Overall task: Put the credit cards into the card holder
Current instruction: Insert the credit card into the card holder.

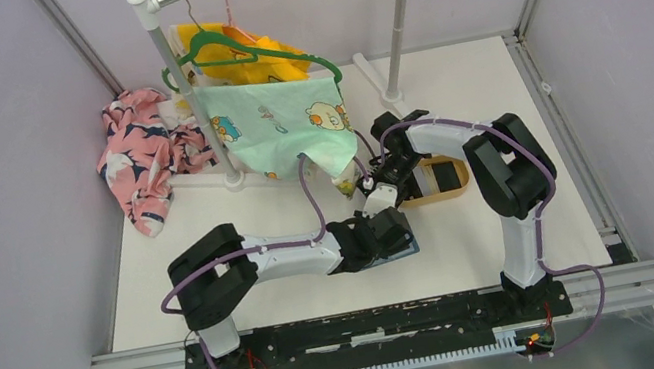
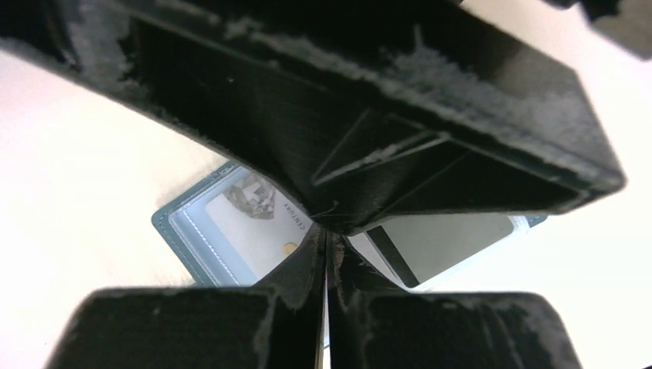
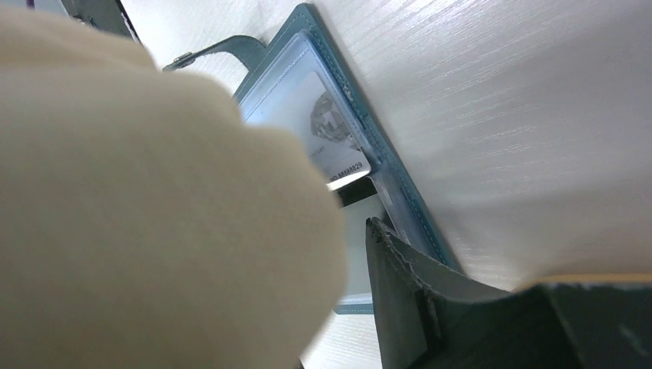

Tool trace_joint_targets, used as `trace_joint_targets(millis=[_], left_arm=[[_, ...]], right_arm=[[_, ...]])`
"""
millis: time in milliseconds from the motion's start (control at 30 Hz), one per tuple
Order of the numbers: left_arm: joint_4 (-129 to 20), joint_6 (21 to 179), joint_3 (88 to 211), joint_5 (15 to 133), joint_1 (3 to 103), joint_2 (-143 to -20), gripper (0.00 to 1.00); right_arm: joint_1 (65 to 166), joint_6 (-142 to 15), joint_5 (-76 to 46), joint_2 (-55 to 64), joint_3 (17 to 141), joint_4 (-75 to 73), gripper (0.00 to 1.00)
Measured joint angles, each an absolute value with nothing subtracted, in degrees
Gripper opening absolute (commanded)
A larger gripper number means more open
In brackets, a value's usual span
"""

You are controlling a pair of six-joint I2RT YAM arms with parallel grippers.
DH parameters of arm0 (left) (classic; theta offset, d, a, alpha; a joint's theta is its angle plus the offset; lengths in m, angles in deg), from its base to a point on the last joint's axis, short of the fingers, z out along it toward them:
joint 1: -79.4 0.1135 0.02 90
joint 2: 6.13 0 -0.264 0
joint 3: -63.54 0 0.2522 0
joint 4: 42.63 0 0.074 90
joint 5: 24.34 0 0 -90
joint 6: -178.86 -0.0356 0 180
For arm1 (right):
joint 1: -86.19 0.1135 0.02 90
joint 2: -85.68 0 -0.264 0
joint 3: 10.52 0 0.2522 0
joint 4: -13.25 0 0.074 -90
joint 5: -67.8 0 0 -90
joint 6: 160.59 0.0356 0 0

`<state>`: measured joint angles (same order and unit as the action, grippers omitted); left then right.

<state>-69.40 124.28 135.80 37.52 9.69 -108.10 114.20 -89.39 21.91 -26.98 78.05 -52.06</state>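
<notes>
Just beyond the left claw (image 2: 327,240), small dark capitals read "CENTURY" on the pale grey plastic card (image 2: 254,227) behind the clear window of the teal-blue leather-like folding card holder (image 2: 163,221) (the claw may cut the word short). From the right claw's camera, tiny digits along that card's edge can just be made out.

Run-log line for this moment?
left gripper shut over open card holder | right gripper near, state unclear | credit card in slot

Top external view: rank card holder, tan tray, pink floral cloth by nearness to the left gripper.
1. card holder, directly under the left gripper.
2. tan tray, to the right, farther back.
3. pink floral cloth, far back-left.
</notes>
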Motion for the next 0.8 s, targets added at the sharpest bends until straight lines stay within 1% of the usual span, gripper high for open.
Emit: trace_joint_targets(millis=[267,500,800], left_arm=[[-71.2,124.4,135.8,37.0,9.7,-107.6,0.03],[-68.6,124.4,135.8,40.6,9.7,-105.5,0.03],[-67.0,124.4,135.9,42.3,9.8,-107.8,0.02]], right_arm=[[114.2,-89.4,21.9,-27.0,78.0,-52.1,0.51],[114.2,-89.5,22.2,-27.0,78.0,-52.1,0.51],[114.2,-89.5,22.4,-27.0,78.0,-52.1,0.51]])
